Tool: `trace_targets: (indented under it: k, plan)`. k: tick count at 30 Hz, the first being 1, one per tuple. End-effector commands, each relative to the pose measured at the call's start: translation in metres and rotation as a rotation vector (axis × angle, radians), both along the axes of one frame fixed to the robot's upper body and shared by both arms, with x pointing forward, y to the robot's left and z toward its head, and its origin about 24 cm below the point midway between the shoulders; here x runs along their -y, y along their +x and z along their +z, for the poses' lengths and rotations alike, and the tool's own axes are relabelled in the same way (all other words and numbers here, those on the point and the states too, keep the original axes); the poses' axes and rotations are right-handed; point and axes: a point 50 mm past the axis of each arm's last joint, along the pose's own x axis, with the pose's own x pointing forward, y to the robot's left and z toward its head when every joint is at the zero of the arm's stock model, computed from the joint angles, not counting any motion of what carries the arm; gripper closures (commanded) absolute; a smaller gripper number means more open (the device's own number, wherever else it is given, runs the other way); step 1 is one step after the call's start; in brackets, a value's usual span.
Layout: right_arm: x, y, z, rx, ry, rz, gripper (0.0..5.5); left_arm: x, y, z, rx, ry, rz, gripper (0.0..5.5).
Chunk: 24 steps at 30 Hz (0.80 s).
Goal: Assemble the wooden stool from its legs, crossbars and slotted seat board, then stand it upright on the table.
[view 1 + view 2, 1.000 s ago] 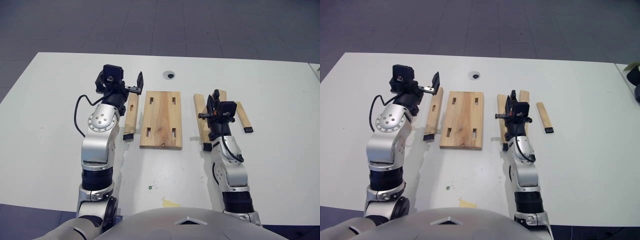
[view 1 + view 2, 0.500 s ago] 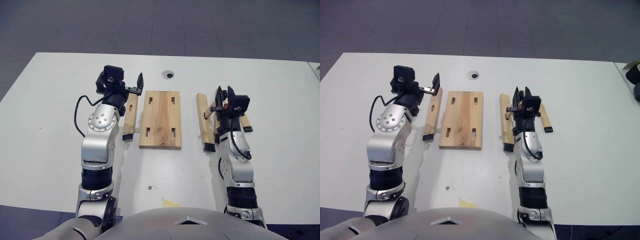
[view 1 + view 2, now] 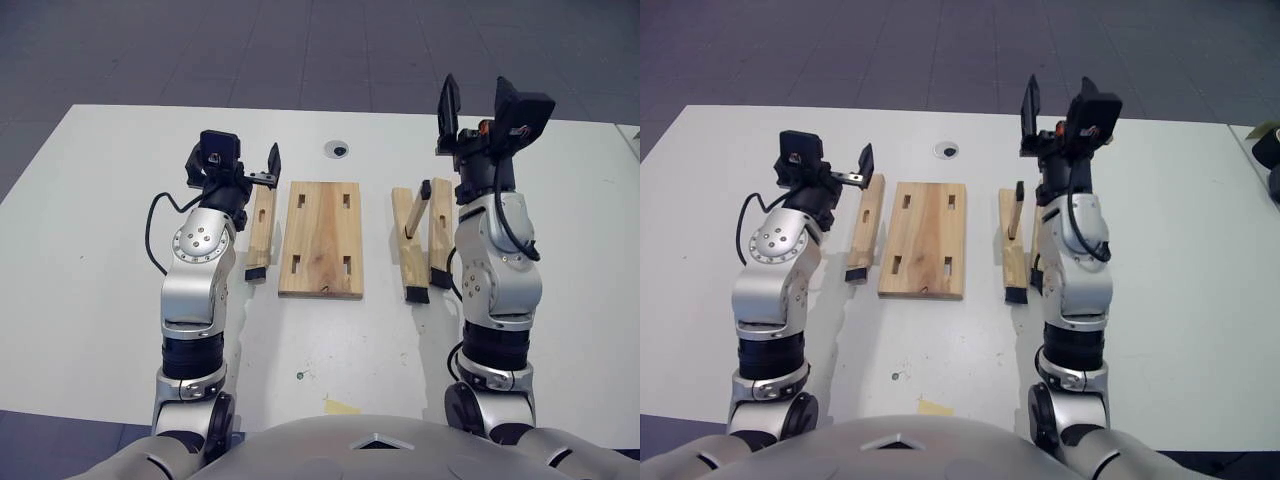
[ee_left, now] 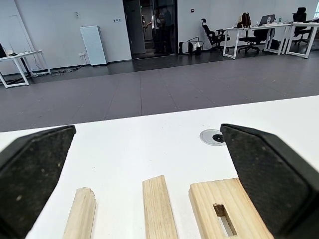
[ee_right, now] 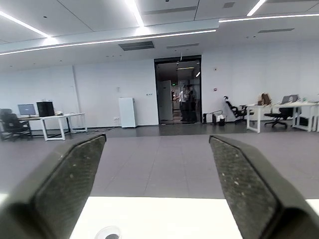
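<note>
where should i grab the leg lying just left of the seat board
Probably mid-length on the leg, straight down, closing across its narrow width: it lies flat, with a gap to the seat board and table showing along both long sides.

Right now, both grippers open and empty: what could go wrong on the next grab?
1. A short piece seems to stand in the slot of a leg right of the seat board; a pinch there may catch both or flick one away.
2. The left gripper hovers over the left leg, which lies close beside the board; a finger could land on the board's edge.
</note>
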Motion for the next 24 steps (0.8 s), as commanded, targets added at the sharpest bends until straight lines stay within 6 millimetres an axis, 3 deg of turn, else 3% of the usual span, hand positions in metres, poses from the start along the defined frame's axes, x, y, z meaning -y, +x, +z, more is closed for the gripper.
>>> trace_targets:
  k: [1,6,11,14,20,22,24]
  plan:
    - [-0.001,0.010,-0.006,-0.101,0.018,0.065,0.98,0.000,0.000,0.000,0.004,-0.008,0.012,0.10]
    - [0.004,0.017,-0.023,-0.175,-0.007,0.077,0.20,0.003,-0.003,-0.004,-0.003,-0.018,0.020,0.10]
    - [0.004,0.020,-0.030,-0.194,-0.026,0.086,0.12,0.004,-0.004,-0.005,-0.008,-0.022,0.022,0.10]
    - [0.002,0.019,-0.027,-0.179,-0.026,0.089,0.12,0.004,-0.005,-0.006,-0.010,-0.023,0.024,0.10]
    - [0.000,0.013,0.005,-0.019,-0.012,0.093,0.12,0.004,-0.005,-0.004,-0.002,-0.026,0.028,0.10]
    - [-0.002,0.013,-0.010,-0.079,-0.030,0.098,0.12,0.004,-0.006,-0.005,-0.004,-0.028,0.029,0.10]
    - [-0.001,0.012,-0.045,-0.217,-0.039,0.101,0.12,0.005,-0.007,-0.006,-0.006,-0.029,0.027,0.10]
